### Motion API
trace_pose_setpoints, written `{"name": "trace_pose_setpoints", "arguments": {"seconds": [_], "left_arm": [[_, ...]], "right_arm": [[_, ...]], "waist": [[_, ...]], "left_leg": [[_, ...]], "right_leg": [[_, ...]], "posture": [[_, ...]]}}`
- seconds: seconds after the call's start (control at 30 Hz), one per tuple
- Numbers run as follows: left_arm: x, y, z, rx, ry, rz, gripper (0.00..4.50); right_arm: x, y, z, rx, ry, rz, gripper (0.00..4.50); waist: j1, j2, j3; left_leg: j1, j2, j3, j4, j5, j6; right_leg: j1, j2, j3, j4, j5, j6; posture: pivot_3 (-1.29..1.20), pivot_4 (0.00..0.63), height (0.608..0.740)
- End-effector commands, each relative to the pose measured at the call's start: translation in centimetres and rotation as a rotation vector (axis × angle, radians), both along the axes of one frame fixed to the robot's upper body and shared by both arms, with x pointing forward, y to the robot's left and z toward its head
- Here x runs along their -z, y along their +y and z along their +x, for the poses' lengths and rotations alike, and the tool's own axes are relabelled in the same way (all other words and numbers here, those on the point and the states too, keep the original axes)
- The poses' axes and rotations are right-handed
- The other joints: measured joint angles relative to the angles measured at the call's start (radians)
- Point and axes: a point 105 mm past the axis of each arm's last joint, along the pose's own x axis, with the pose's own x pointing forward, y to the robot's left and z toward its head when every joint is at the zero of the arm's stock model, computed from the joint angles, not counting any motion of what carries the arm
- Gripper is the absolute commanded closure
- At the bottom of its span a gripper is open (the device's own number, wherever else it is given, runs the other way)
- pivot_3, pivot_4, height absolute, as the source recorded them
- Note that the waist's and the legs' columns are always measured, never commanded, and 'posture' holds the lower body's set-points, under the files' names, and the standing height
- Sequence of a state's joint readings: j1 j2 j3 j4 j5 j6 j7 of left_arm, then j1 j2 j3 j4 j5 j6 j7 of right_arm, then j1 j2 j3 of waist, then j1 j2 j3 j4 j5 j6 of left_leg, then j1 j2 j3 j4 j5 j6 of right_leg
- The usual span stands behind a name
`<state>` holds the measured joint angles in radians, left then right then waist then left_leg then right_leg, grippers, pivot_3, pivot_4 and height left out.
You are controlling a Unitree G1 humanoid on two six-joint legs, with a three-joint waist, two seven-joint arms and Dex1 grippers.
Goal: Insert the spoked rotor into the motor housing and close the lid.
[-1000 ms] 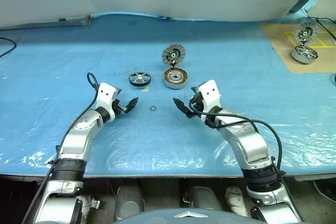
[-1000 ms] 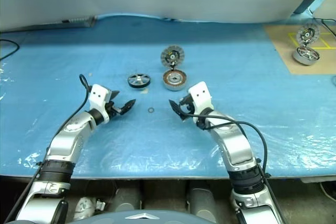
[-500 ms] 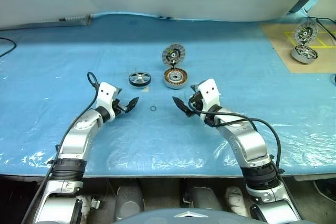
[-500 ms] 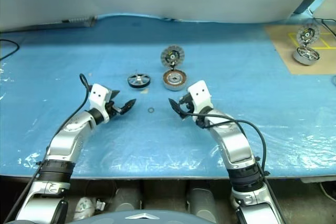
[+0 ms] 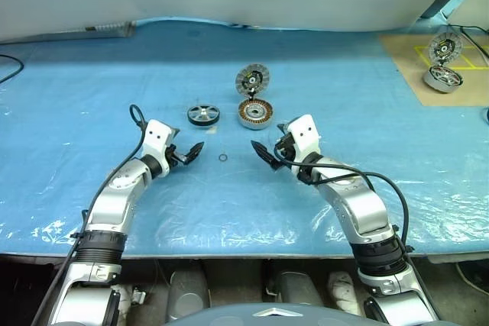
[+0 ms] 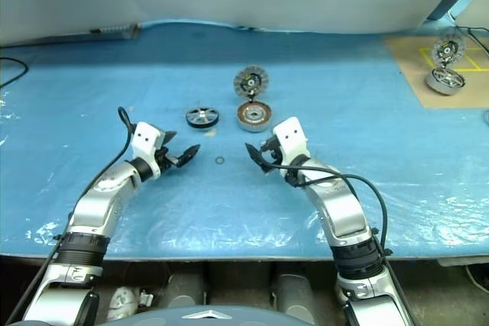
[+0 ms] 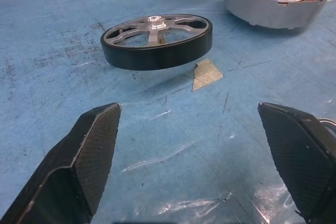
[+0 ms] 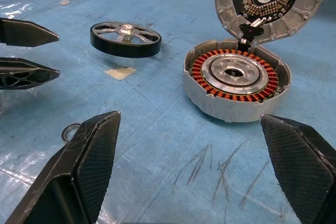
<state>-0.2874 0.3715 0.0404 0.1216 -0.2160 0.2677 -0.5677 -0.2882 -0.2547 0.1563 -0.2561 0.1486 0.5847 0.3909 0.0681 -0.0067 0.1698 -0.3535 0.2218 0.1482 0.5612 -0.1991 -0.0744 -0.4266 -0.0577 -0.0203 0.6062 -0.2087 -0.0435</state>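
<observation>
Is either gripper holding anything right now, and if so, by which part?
Nothing is held. The left gripper and right gripper are both open; the spoked rotor lies untouched on the table.

One spoked rotor (image 5: 203, 114) lies left of centre. Two motor housings show: one (image 5: 255, 113) at centre, and a second housing (image 5: 442, 78) on the brown board (image 5: 405, 62) at the upper right. Two lids stand open, one lid (image 5: 253, 79) at centre and a second lid (image 5: 445, 46) at upper right. One small ring (image 5: 222, 158) lies on the worktop (image 5: 92, 97).
</observation>
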Motion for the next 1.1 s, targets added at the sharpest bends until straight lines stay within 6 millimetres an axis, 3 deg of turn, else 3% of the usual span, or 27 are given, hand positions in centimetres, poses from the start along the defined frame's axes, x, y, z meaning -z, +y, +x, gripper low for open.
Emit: {"name": "trace_pose_setpoints", "arguments": {"seconds": [0.03, 0.17, 0.4, 0.67, 0.93, 1.1], "left_arm": [[-1.1, -0.3, -0.2, 0.023, -0.049, 0.007, 0.05], [-0.9, -0.7, -0.3, 0.041, -0.045, 0.004, 0.05], [-1.4, -1.7, -1.0, 0.095, -0.086, -0.052, 0.05], [-0.6, -2.7, -1.9, 0.145, -0.052, -0.032, 0.05], [-1.2, -4.0, -1.9, 0.172, -0.051, -0.045, 0.05], [-1.1, -4.0, -2.0, 0.172, -0.051, -0.043, 0.05]], "right_arm": [[-1.0, 0.5, 0.2, -0.017, -0.038, 0.001, 0.0], [-1.0, 1.1, 1.3, -0.012, 0.006, -0.028, 0.0], [-3.1, 2.8, 4.9, -0.052, 0.0, -0.157, 0.0], [-2.0, 5.5, 6.7, -0.163, 0.057, -0.276, 0.0], [-0.9, 5.2, 8.4, -0.153, 0.066, -0.329, 0.0], [-2.1, 4.7, 9.3, -0.137, 0.039, -0.309, 0.0]], "waist": [[0.0, 0.0, 0.0], [-0.002, 0.0, 0.0], [-0.003, 0.0, 0.0], [-0.003, 0.0, 0.0], [-0.002, 0.0, 0.0], [-0.002, 0.0, 0.0]], "left_leg": [[0.0, 0.0, 0.0, 0.0, 0.0, 0.0], [0.0, 0.0, 0.0, 0.0, 0.0, 0.0], [0.0, 0.0, 0.0, 0.0, 0.0, 0.0], [0.0, 0.0, 0.0, 0.0, 0.0, 0.0], [0.0, 0.001, 0.001, 0.002, 0.0, 0.0], [0.0, 0.001, 0.001, 0.001, 0.0, 0.0]], "right_leg": [[0.0, 0.0, 0.0, 0.0, 0.0, 0.0], [0.0, 0.0, 0.0, 0.001, 0.0, 0.0], [0.0, 0.0, 0.0, 0.001, 0.001, -0.001], [0.0, 0.0, 0.0, 0.001, 0.0, -0.002], [0.0, 0.0, 0.0, 0.002, 0.0, -0.002], [0.0, 0.0, 0.0, 0.002, 0.0, -0.002]], "posture": [[0.0, 0.15, 0.74], [0.0, 0.15, 0.74], [0.0, 0.15, 0.74], [0.0, 0.15, 0.74], [0.0, 0.15, 0.74], [0.0, 0.15, 0.74]]}}
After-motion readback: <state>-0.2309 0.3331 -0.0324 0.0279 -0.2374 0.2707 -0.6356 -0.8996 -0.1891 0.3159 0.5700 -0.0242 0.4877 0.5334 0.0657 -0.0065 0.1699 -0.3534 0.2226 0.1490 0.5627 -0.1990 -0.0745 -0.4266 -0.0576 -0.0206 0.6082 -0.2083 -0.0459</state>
